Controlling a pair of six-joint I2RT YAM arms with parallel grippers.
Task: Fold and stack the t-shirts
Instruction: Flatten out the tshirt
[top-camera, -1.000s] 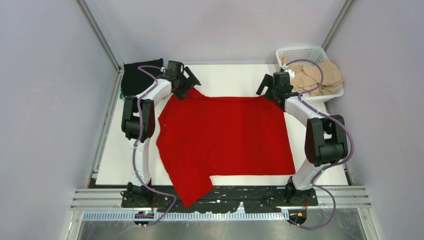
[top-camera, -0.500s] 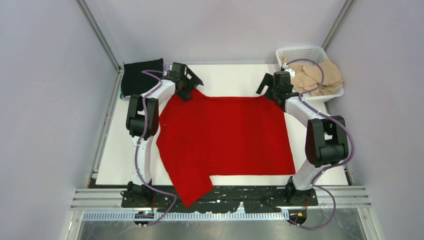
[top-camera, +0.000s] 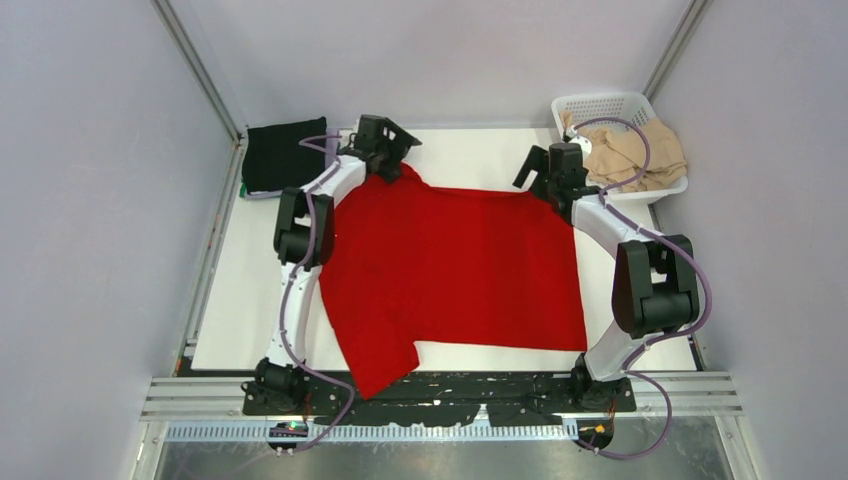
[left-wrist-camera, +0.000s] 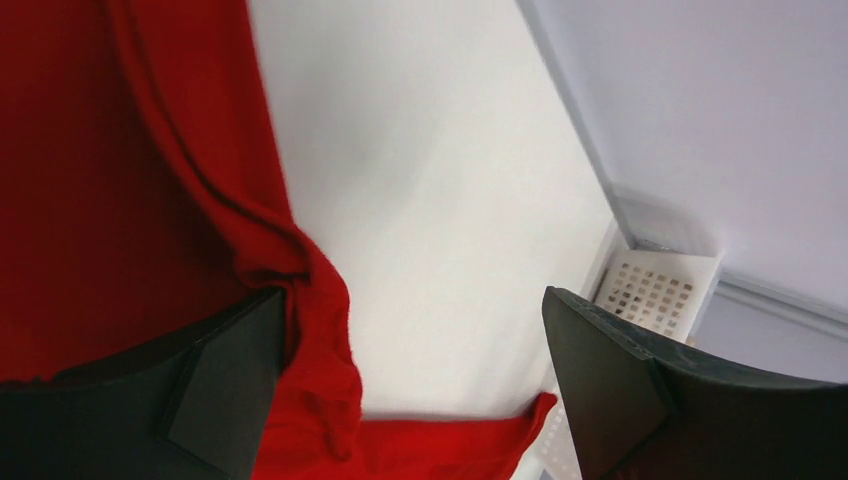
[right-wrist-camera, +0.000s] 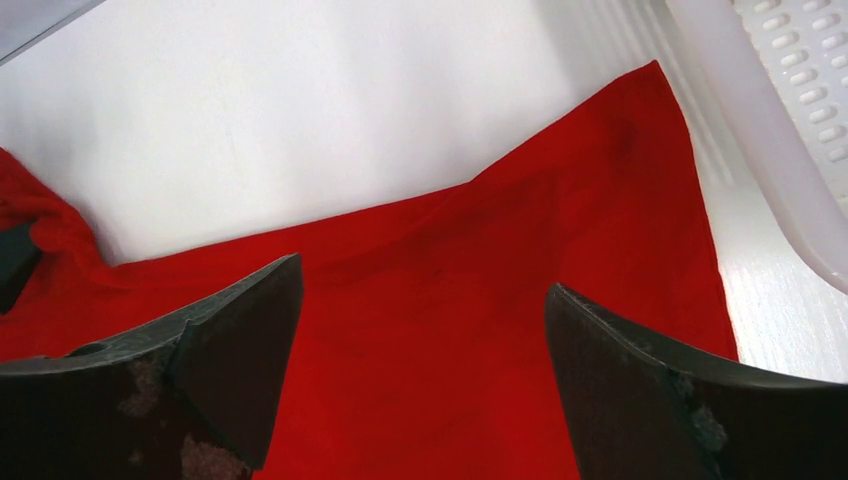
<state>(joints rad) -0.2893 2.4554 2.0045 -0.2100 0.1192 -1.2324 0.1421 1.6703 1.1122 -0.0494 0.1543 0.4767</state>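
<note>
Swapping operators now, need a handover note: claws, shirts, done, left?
Claws: left claw open at the red t-shirt's far left corner, cloth bunched against one finger. The right claw is open over the far right corner, holding nothing.
Things: red t-shirt spread unfolded on the table, one sleeve overhanging the near edge. A folded black t-shirt sits at the far left, and beige t-shirts are heaped in the basket.
Done: black one folded.
Left: fold red, stack it, then the beige ones.

Pale lavender walls enclose a white table.
</note>
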